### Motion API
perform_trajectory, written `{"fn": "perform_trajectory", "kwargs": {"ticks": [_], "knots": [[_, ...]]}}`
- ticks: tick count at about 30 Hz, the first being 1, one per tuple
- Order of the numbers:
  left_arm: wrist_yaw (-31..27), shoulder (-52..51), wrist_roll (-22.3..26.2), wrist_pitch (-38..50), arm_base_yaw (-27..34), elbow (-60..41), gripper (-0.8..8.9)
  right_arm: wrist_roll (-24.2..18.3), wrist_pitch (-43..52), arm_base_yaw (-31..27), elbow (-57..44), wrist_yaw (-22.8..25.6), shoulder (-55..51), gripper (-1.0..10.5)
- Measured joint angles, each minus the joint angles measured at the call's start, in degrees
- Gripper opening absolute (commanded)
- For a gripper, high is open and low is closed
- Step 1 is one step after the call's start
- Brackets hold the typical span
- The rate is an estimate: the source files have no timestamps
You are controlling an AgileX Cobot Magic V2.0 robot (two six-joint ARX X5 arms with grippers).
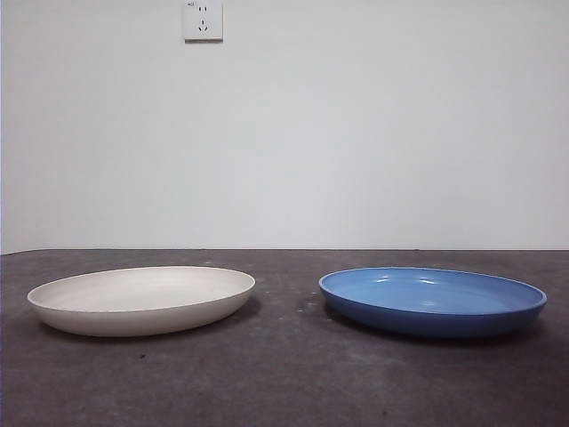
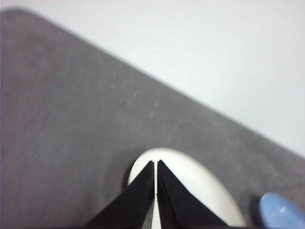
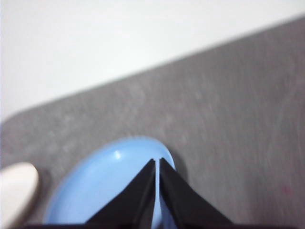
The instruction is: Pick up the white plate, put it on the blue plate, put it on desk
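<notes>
A plain white wall with a socket [image 1: 203, 20] at the upper left of the frame backs the dark grey desk [image 1: 284, 382]. The left gripper [image 2: 156, 164] hangs with jaws pressed together and empty, above the white plate [image 2: 200, 186]. The right gripper [image 3: 157, 162], jaws likewise closed on nothing, hangs over the blue plate [image 3: 105, 186]. In the front view the white plate [image 1: 142, 298] sits lower left and the blue plate [image 1: 433, 298] lower right, apart. Nothing looks done yet; lifting and stacking remain.
</notes>
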Motion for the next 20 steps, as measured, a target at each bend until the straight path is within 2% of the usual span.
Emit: {"fn": "perform_trajectory", "kwargs": {"ticks": [5, 9, 15, 20], "knots": [[2.5, 0.6, -0.7, -0.3, 0.0, 5.7, 0.09, 0.0, 0.2, 0.0, 6.0, 0.0, 0.0, 0.1], [3.0, 3.1, -0.1, -5.0, 0.0, 12.3, 0.09, -0.3, -0.6, 0.0, 11.2, 0.2, 0.5, 0.1], [3.2, 9.5, 5.0, -13.1, 0.0, 23.2, 0.08, -3.9, -6.0, 0.0, 20.5, 0.2, 5.5, 0.1], [6.1, 16.6, 9.5, -19.2, 0.0, 30.9, 0.08, -8.3, -12.6, 0.0, 28.6, -1.1, 11.7, 0.1]]}}
